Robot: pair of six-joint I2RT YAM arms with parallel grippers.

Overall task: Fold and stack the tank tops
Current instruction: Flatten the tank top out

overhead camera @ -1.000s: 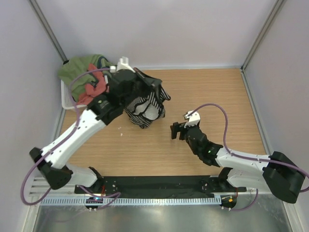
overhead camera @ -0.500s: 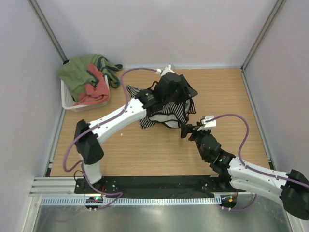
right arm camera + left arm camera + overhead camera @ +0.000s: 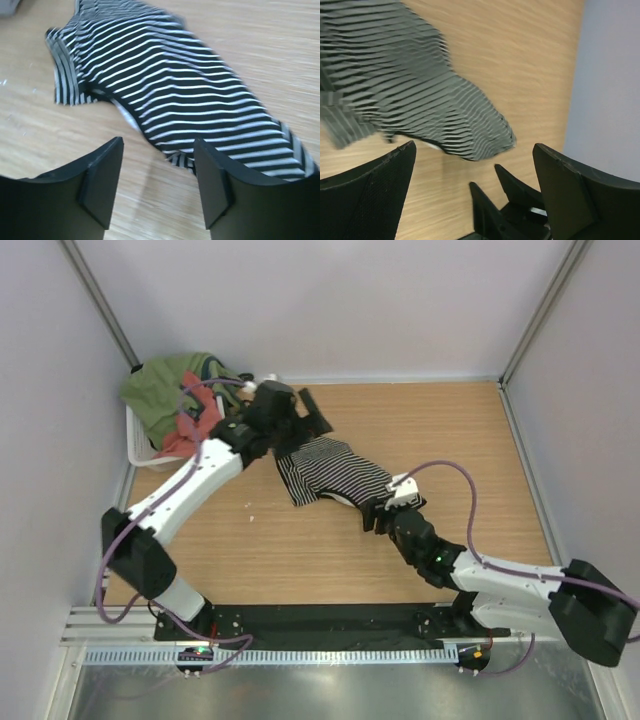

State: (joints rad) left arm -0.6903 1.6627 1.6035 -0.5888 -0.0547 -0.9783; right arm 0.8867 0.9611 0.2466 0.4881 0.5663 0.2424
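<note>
Striped top (image 3: 325, 470) lies on desk (image 3: 450, 440). Left tool (image 3: 308, 418) spread, empty, by its far-left end. Right tool (image 3: 375, 512) spread, empty, at its near-right edge.

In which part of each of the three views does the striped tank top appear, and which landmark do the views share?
Top external: the striped tank top lies spread near the middle of the picture, slightly left.
Left wrist: it fills the upper left, blurred.
Right wrist: it spreads across the upper middle.
Shared landmark: the wooden table under it in every view.
</note>
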